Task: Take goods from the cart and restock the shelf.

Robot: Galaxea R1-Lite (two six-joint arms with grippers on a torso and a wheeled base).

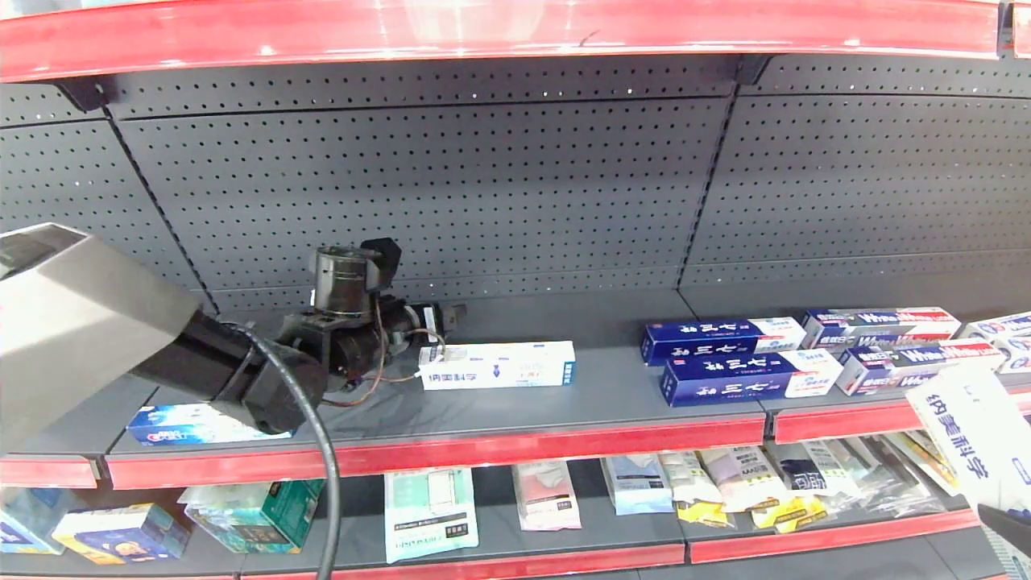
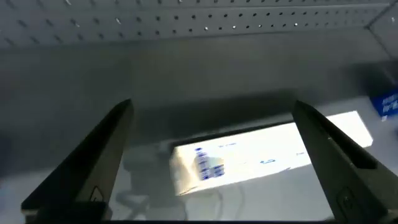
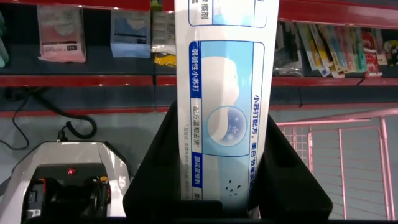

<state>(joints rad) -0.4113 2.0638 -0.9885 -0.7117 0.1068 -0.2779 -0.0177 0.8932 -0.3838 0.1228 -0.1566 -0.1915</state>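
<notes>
A white toothpaste box (image 1: 497,364) lies flat on the grey shelf board (image 1: 612,403), near its middle. My left gripper (image 1: 431,321) is at the box's left end, open; in the left wrist view its fingers (image 2: 102,155) stand wide, the right one in front of the box (image 2: 249,158), apart from it. At the lower right, my right gripper (image 1: 1007,519) is shut on a second white toothpaste box (image 1: 979,439), held in front of the shelf. In the right wrist view that box (image 3: 224,112) stands between the dark fingers (image 3: 158,162) of the right gripper (image 3: 221,149).
Two dark blue boxes (image 1: 725,338) and several red-and-blue boxes (image 1: 886,322) lie on the shelf's right part. A pale blue box (image 1: 193,423) lies at the front left. Packets (image 1: 431,511) fill the lower shelf. The pink cart frame (image 3: 348,162) is below my right gripper.
</notes>
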